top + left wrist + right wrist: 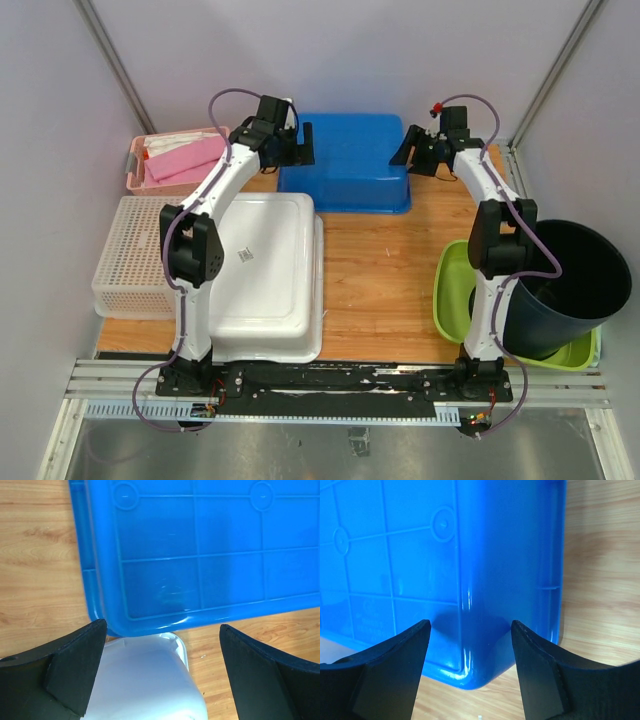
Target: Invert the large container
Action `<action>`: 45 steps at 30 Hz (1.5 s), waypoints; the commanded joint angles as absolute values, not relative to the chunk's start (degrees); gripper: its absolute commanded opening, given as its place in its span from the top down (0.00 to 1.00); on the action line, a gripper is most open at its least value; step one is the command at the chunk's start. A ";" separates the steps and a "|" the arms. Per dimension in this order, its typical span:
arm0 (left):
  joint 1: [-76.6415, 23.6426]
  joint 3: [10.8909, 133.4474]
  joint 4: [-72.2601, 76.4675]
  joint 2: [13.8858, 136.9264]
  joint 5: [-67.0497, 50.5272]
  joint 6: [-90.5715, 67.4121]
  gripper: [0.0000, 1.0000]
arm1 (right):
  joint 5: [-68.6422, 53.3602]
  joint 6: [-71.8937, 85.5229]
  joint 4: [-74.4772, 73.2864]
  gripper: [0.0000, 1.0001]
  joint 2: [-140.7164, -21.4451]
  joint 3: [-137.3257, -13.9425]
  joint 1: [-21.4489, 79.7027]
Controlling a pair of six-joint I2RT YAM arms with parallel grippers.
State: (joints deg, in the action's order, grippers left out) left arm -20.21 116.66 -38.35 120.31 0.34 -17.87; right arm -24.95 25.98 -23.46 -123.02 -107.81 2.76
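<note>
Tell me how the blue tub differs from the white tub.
The blue tub sits at the far middle of the table; the white tub lies nearer, on the left. The white tub covers more of the table than the blue tub. The blue tub's base shows a grid of ribs and circles; the white tub's is smooth with a small label. Both lie upside down.

The top camera looks down from above and behind the arm bases [335, 382], far enough back to take in the whole wooden table [370, 270]. Both wrist cameras hang close over the blue container [347, 160] and face down. The left one looks at its near left corner, the right one at a right-side corner. All three views share the container.
</note>
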 commanded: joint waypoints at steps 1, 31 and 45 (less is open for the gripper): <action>-20.06 116.40 -38.18 117.38 0.13 -17.84 0.01 | -27.48 26.98 -22.29 0.33 -121.42 -107.93 3.63; -20.11 103.23 -29.02 99.06 -2.90 -21.54 0.01 | -34.85 36.94 -12.90 0.31 -139.77 -127.86 13.56; -20.17 101.47 -29.07 97.12 -3.25 -20.97 0.01 | -27.56 30.86 -19.35 0.26 -131.46 -124.82 13.70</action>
